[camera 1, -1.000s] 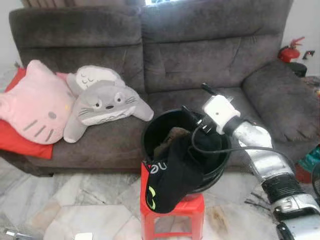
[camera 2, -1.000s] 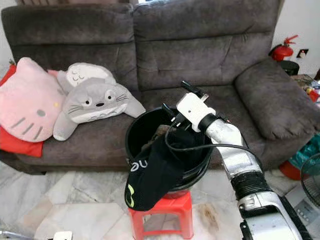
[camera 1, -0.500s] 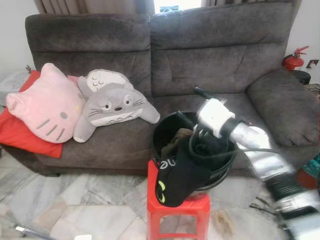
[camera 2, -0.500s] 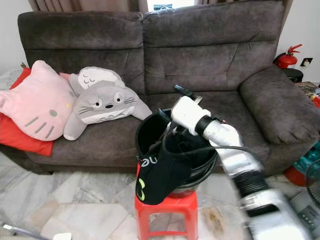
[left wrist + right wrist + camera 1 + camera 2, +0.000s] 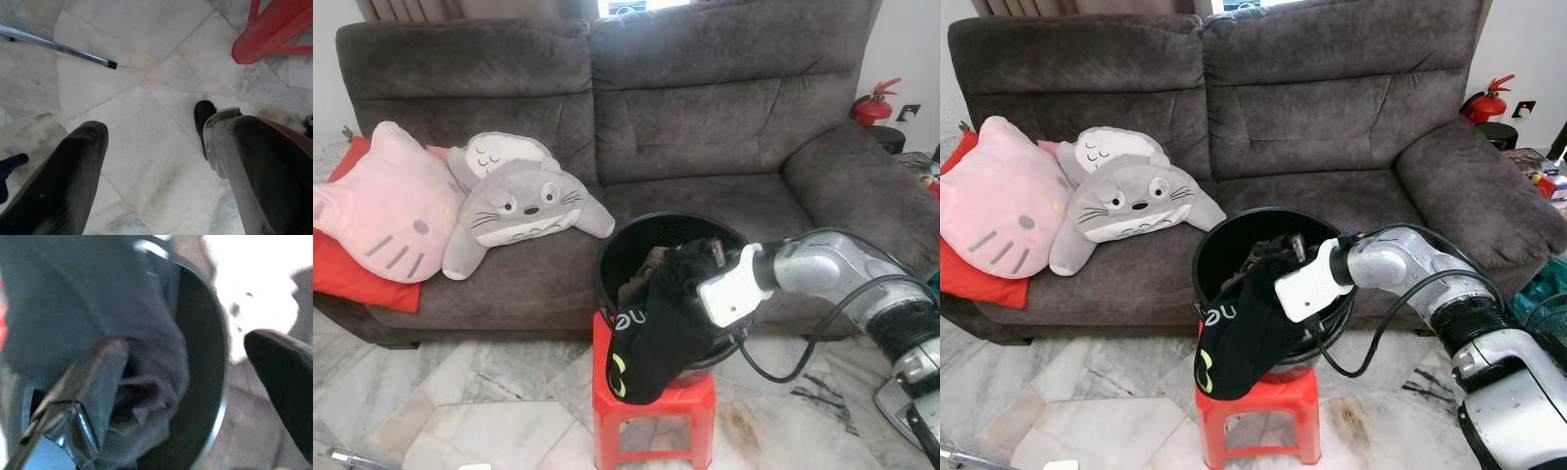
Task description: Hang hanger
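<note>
A black bucket (image 5: 636, 235) stands on a red plastic stool (image 5: 656, 416) in front of the sofa. A black garment (image 5: 656, 333) with pale lettering hangs over its front rim, and brownish items (image 5: 641, 276) lie inside. My right gripper (image 5: 697, 262) reaches in from the bucket's right side, its white wrist over the rim. In the right wrist view its fingers (image 5: 93, 382) stand open, one lying against the garment (image 5: 73, 298) by the bucket wall (image 5: 205, 357). I cannot make out a hanger. My left gripper (image 5: 156, 161) hangs open over the floor.
A dark grey sofa (image 5: 705, 117) fills the back, with a pink cat cushion (image 5: 382, 211) and a grey plush (image 5: 524, 201) on its left seat. A fire extinguisher (image 5: 873, 103) stands at the far right. A metal rod (image 5: 58, 49) lies on the marble floor near the stool's leg (image 5: 274, 34).
The camera has shifted. My right arm has dropped from above the bucket to its right side and turned, so the fingers now point into the garment at the rim.
</note>
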You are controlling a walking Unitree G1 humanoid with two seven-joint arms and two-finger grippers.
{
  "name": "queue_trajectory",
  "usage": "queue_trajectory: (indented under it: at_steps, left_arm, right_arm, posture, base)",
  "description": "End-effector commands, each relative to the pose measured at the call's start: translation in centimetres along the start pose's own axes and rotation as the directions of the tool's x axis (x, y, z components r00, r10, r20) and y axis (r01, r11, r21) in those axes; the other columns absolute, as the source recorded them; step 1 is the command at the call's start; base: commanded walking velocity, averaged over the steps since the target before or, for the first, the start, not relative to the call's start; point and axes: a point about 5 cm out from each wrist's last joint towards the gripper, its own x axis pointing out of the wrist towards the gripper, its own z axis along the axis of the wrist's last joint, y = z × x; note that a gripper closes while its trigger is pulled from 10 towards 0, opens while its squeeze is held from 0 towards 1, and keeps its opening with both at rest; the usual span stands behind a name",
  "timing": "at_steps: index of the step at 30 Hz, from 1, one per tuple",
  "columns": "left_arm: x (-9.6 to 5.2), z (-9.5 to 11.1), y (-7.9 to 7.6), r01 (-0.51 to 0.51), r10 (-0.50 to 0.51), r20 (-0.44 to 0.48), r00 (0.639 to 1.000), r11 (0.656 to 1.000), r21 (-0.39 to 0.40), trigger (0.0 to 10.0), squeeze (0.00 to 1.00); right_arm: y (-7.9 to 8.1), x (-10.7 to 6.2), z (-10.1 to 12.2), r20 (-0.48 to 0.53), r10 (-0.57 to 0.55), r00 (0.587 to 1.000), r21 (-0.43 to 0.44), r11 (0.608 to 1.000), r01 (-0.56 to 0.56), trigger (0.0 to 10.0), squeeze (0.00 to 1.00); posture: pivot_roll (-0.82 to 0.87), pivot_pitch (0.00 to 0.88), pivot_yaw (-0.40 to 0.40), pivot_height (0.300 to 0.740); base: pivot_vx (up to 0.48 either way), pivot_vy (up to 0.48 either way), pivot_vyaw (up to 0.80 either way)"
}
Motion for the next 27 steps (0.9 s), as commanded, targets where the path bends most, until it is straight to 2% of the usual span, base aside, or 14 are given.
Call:
queue_trajectory:
  at_steps: [1, 7, 14, 23, 25, 27]
  left_arm:
    - [0.1, 0.3, 0.6, -0.017, 0.017, 0.003, 1.0, 1.0, -0.001, 10.0, 0.0]
    - [0.1, 0.6, 0.4, -0.016, 0.016, 0.012, 1.0, 1.0, -0.003, 10.0, 0.0]
    - [0.2, 0.7, 0.5, -0.024, 0.024, 0.013, 1.0, 1.0, -0.006, 10.0, 0.0]
    - [0.2, 0.9, 0.4, -0.023, 0.023, 0.019, 1.0, 1.0, -0.005, 10.0, 0.0]
    - [0.2, 0.8, 0.6, -0.026, 0.026, 0.016, 1.0, 1.0, -0.005, 10.0, 0.0]
    - [0.1, 0.7, 0.6, -0.027, 0.027, 0.015, 1.0, 1.0, -0.004, 10.0, 0.0]
  right_arm:
    - [-0.3, -0.1, 0.1, -0.007, 0.062, 0.998, -0.068, 0.996, -0.062, 10.0, 0.0]
    - [-0.2, -0.1, -0.1, -0.029, 0.143, 0.989, -0.139, 0.98, -0.146, 10.0, 0.0]
    - [-1.1, -1.1, -0.7, -0.071, 0.186, 0.98, -0.221, 0.955, -0.198, 10.0, 0.0]
    - [-0.9, -1.4, -1.3, -0.121, 0.228, 0.966, -0.269, 0.929, -0.253, 10.0, 0.0]
    - [0.4, -1.0, -1.8, -0.174, 0.287, 0.942, -0.313, 0.891, -0.329, 10.0, 0.0]
    - [0.7, -0.9, -2.2, -0.215, 0.29, 0.932, -0.33, 0.877, -0.349, 10.0, 0.0]
  posture:
    - [-0.24, 0.0, 0.095, 0.74]
    - [-0.24, 0.0, 0.093, 0.74]
    - [-0.24, 0.0, 0.091, 0.74]
    - [-0.25, 0.0, 0.088, 0.74]
    - [-0.24, 0.0, 0.087, 0.74]
    - [-0.24, 0.0, 0.087, 0.74]
  base:
    - [0.0, 0.0, 0.0]
    - [0.0, 0.0, 0.0]
    - [0.0, 0.0, 0.0]
    - [0.0, 0.0, 0.0]
    - [0.0, 0.0, 0.0]
    - [0.0, 0.0, 0.0]
